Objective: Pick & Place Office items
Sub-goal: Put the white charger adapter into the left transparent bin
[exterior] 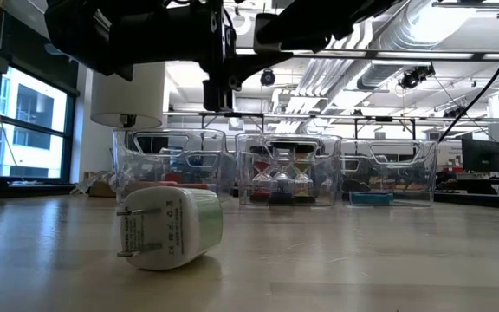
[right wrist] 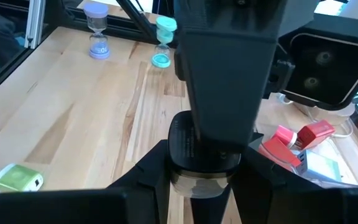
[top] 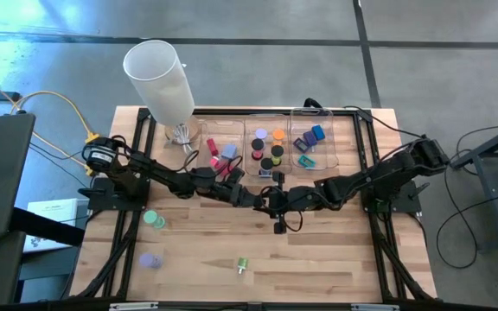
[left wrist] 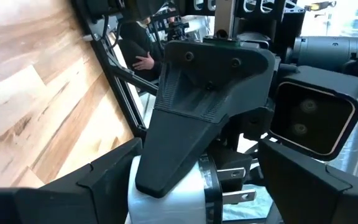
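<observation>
Over the middle of the table both grippers meet at one small piece with a black round end (right wrist: 199, 146), a white body (left wrist: 166, 199) and two metal prongs (left wrist: 235, 186). My right gripper (right wrist: 204, 183) is shut on it. My left gripper (left wrist: 191, 202) comes from the table's left, rolled on its side and open. One of its fingers is on each side of the piece, with a gap showing at the prong side. On the near left of the table stand a teal hourglass (top: 154, 218) and a lavender hourglass (top: 150, 259). A green plug piece (top: 242, 265) lies on its side. My right gripper pinches the piece between its two fingers at the black round end (right wrist: 179, 152). The fingers come from the table's right, slanting a little downward. The piece is lifted clear of the table. My left gripper: I cannot tell whether either of its fingers touches the white body.
Three clear trays (top: 223, 130) (top: 269, 130) (top: 328, 130) with several small coloured pieces stand along the far edge. A tall white cylinder (top: 162, 78) stands at the far left. Bare wood lies at the near right (top: 335, 268). Cables (top: 50, 104) run off the table's left.
</observation>
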### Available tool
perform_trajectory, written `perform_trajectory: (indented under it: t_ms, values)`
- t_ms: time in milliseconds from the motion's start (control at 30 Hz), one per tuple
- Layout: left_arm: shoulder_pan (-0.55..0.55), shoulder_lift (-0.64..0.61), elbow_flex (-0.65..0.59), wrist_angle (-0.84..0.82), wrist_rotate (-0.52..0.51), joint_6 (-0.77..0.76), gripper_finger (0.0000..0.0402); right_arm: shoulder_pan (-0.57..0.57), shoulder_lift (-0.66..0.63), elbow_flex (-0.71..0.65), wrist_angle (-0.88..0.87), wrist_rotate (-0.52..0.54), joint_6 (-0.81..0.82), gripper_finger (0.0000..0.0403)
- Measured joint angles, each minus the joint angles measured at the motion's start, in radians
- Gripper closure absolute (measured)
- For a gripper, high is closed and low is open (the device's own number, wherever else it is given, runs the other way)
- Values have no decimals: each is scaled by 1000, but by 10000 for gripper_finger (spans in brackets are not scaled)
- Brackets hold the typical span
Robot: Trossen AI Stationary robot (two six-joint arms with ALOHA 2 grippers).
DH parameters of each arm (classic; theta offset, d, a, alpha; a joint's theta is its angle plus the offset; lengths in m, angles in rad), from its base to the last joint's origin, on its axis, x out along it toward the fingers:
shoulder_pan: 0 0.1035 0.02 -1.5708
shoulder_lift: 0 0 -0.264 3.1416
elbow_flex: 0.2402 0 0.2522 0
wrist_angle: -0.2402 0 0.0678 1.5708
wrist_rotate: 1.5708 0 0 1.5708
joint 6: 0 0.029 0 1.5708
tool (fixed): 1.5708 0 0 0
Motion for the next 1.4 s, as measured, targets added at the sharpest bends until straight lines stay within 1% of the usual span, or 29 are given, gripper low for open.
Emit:
perform_trajectory:
  t_ms: [367, 700, 833, 1133, 1400]
  values:
    - [-15, 5, 0, -2, -34, 62, 93, 0, 0, 0, -15, -3, 0, 287]
    - [-23, 6, 1, -1, -38, 62, 95, 0, 0, 0, -19, -5, 0, 287]
    - [-23, 7, 1, -1, -53, 58, 108, 0, 0, 0, -19, -5, 0, 287]
    - [-23, 8, 1, -3, -54, 43, 158, 0, 0, 0, -19, -4, 0, 287]
    - [-23, 8, 1, -3, -53, 44, 165, 0, 0, 0, -20, 0, 4, 287]
